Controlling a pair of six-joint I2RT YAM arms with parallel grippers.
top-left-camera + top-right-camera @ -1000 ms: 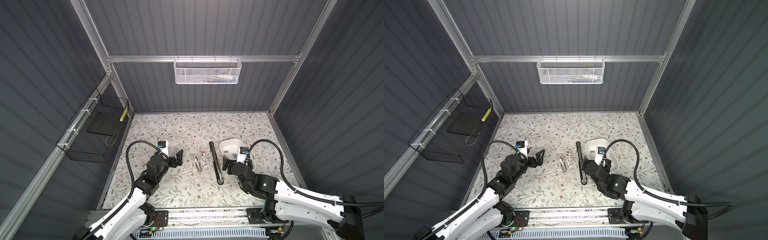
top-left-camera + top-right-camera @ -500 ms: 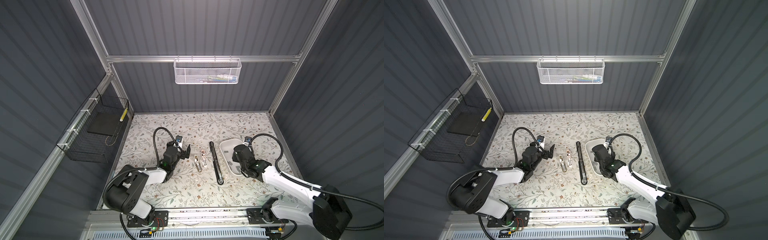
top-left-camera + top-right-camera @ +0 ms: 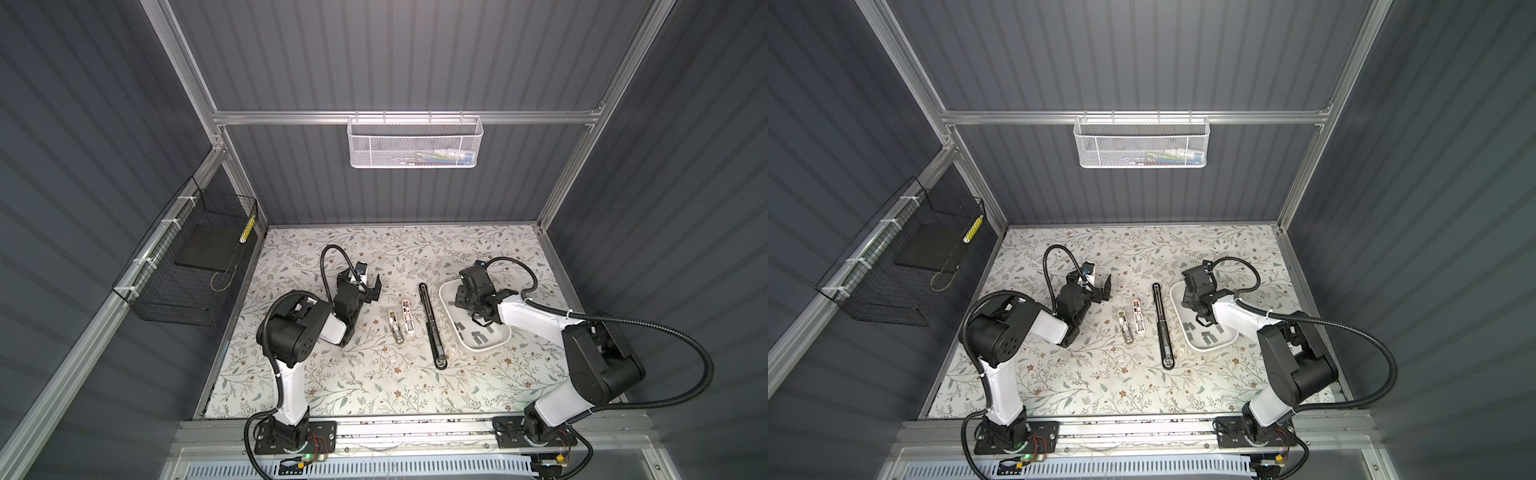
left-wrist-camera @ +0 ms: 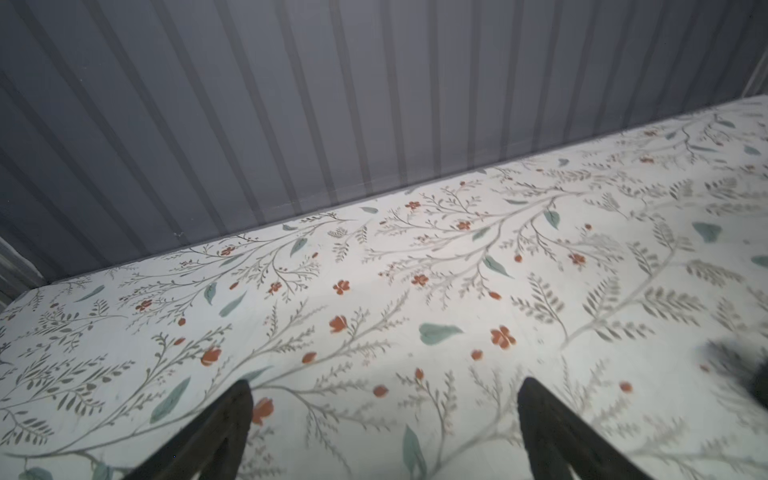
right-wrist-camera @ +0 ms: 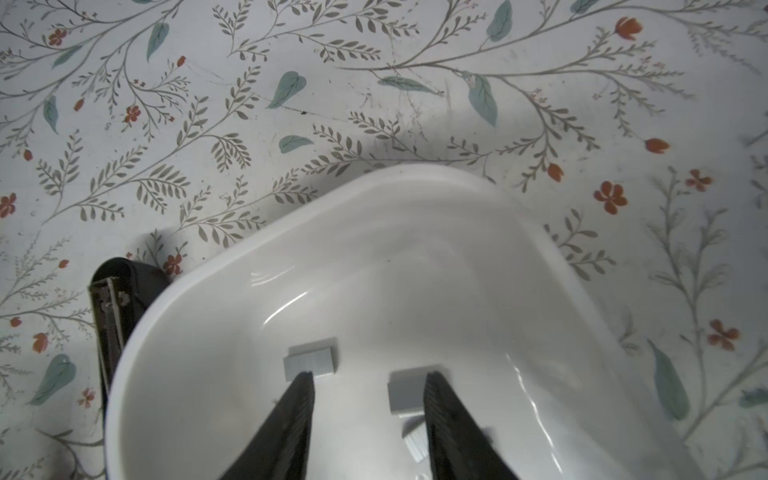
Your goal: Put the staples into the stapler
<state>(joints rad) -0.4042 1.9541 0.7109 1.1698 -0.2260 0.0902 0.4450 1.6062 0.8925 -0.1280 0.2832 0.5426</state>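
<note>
Over the tray (image 5: 415, 249), right side: lined up for a staple pick, nothing gripped yet.
Hanging low in the tray with right fingers (image 5: 291, 428) part-way open and a bare gap between, one tip overlapping the edge of a strip (image 5: 409, 390), the other just beside a second. Staples (image 3: 478, 336): all loose in the tray. Stapler (image 3: 432, 328): opened flat on the surface (image 3: 353, 374), just beside the tray. Could close on air, or pinch only a corner, by straddling neither strip squarely. Could skid a flat strip along the glossy floor, or snap it. Could shove the tray into the stapler. Idling with left fingers (image 4: 216, 436) spread wide and empty over bare surface.
</note>
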